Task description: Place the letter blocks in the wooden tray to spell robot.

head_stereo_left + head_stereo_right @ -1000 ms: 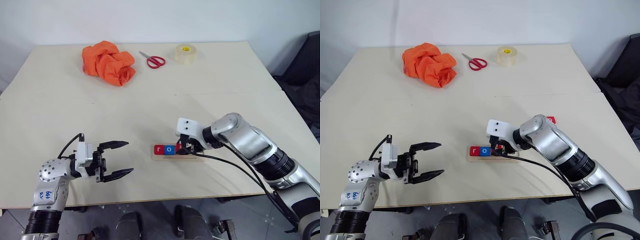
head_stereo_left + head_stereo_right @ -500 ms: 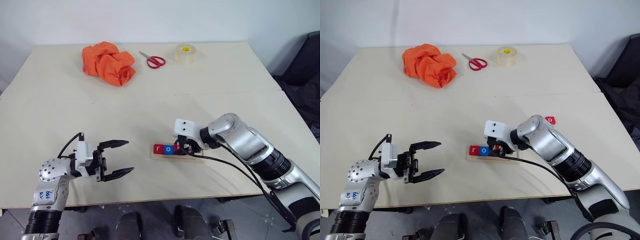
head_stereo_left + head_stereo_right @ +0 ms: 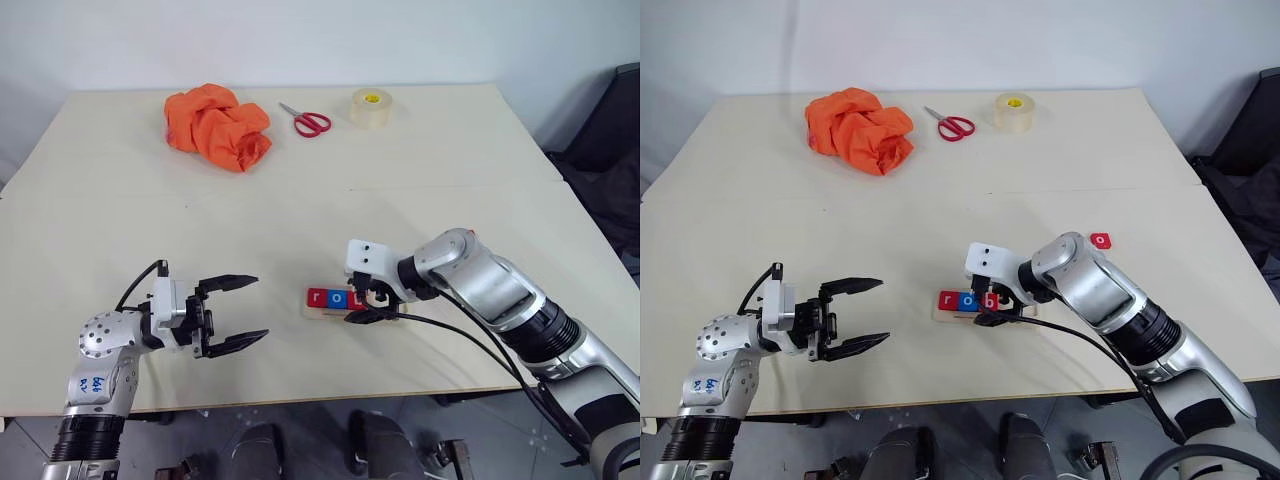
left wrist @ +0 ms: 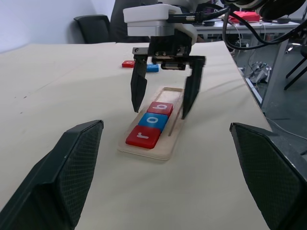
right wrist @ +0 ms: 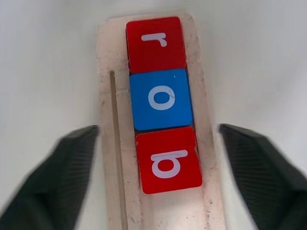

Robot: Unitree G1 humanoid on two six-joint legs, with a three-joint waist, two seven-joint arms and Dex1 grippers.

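The wooden tray (image 5: 108, 143) lies on the table near the front, right of centre. Three letter blocks sit in it in a row: red r (image 5: 156, 43), blue o (image 5: 161, 98) and red b (image 5: 168, 160). My right gripper (image 4: 160, 111) hangs open over the b, one finger on each side of the tray, touching no tile. Two loose tiles, one red (image 4: 128, 63) and one blue (image 4: 152, 68), lie on the table beyond the right arm. My left gripper (image 3: 256, 308) is open and empty, level above the table, well to the left of the tray.
At the back of the table are a crumpled orange cloth (image 3: 217, 125), red-handled scissors (image 3: 307, 120) and a roll of clear tape (image 3: 370, 107). A dark chair (image 3: 610, 140) stands past the table's right edge.
My right gripper has opened and let go of the red b, which now lies in the tray beside the blue o. The left arm has not moved.
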